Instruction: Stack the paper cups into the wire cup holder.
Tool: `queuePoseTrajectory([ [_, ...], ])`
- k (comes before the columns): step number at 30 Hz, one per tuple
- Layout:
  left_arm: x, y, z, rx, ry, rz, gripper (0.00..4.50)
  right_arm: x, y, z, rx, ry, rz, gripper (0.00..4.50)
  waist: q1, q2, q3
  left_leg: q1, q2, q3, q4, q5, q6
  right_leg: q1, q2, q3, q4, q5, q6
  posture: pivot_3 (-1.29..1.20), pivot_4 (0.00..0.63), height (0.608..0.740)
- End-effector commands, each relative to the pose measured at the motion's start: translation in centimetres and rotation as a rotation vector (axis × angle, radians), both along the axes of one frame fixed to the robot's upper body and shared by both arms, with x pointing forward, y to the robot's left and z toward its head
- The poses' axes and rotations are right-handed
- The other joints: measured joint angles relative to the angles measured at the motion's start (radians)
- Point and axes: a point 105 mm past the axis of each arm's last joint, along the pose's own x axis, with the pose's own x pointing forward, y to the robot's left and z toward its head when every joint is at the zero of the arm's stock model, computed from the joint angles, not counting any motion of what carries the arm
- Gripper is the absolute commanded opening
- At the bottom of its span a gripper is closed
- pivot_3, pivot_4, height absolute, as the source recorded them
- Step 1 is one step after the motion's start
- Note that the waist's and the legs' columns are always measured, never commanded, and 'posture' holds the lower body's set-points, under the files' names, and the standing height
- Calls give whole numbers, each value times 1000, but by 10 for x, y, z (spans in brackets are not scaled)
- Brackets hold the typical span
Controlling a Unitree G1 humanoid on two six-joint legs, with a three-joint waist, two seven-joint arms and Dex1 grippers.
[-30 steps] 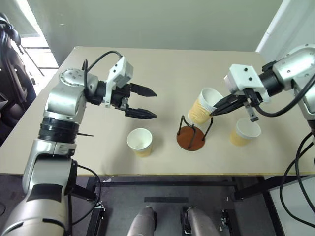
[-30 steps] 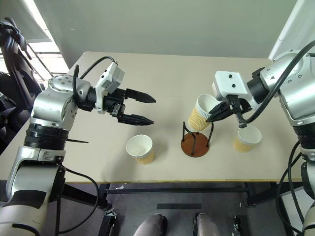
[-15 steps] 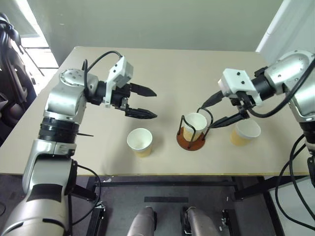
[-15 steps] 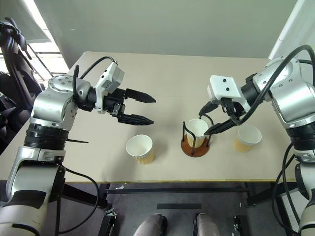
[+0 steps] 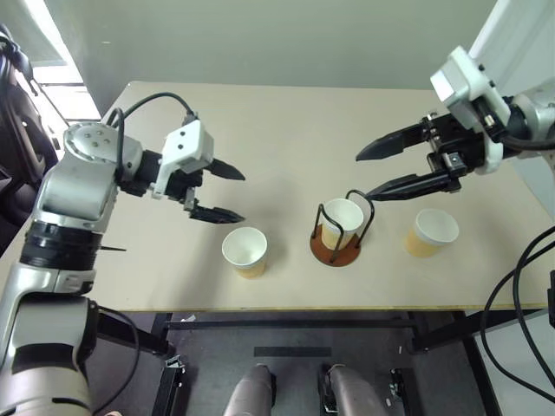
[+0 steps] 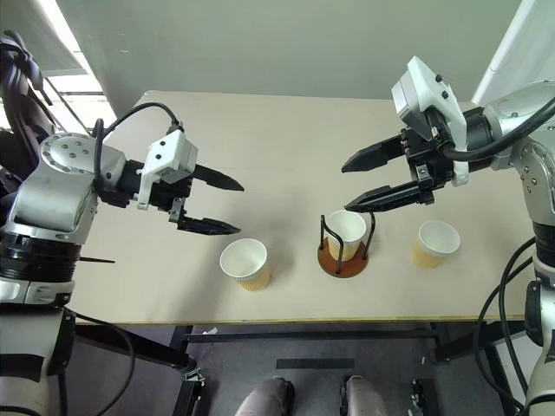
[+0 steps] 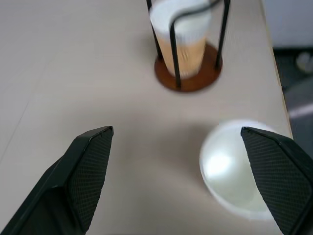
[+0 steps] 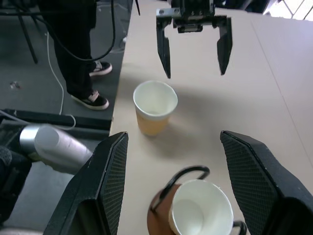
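On your left, the left gripper hangs above the table with its two black fingers spread wide and nothing between them — it points toward the middle of the table, a little downward. Just past its fingertips, nearer the front edge, you have a loose paper cup standing upright on the tabletop, mouth up, apart from the gripper. From the left wrist view you look down on that cup's white inside between the fingers, with the holder beyond it.

In the middle stands the wire cup holder, its reddish-brown disc flat on the table and its black wire loops upright. One paper cup sits inside the loops, upright on the base, its white rim about level with the tops of the wires.

Above and to the right of the holder you see the right gripper. Its fingers stand well apart and hold nothing; the lower fingertip is well above the holder's wire top.

Farthest right, a third paper cup stands upright on the table, near the holder but clear of it, below the right gripper.

In the right wrist view, a person's dark-trousered legs and shoes stand on the floor beside the table.
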Motion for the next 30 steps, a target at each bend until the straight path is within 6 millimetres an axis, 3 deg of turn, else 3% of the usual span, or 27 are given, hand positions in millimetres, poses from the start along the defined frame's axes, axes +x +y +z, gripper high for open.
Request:
queuePoseTrajectory([
  [1, -2, -1, -3, 45, -15, -18, 4500, -8, 3, 0, -2, -49, 31, 2997, 1, 0, 0, 0, 0, 0, 0, 0, 0, 0, 0, 0, 0, 0, 0, 0, 150, 740],
  [9, -15, -3, 4, 71, 9, -83, 4500, -10, 6, -4, -4, -52, 42, 2997, -4, 0, 0, 0, -1, 0, 1, 0, 1, 0, 0, 0, 1, 1, -1, 0, 150, 740],
  [20, -42, 7, 12, 239, 13, -193, 4500, -8, 19, -8, 6, -61, 93, 2997, -5, 0, 0, -1, 0, -1, -1, 0, 1, -2, 0, 0, 0, 1, -1, 0, 150, 740],
  [30, -41, 4, 0, 280, 18, -240, 4500, -29, 25, -5, 22, -21, 203, 2997, -7, 0, 0, -2, -1, -1, -1, 0, 0, -3, 0, 0, 0, 0, -2, 0, 150, 740],
])
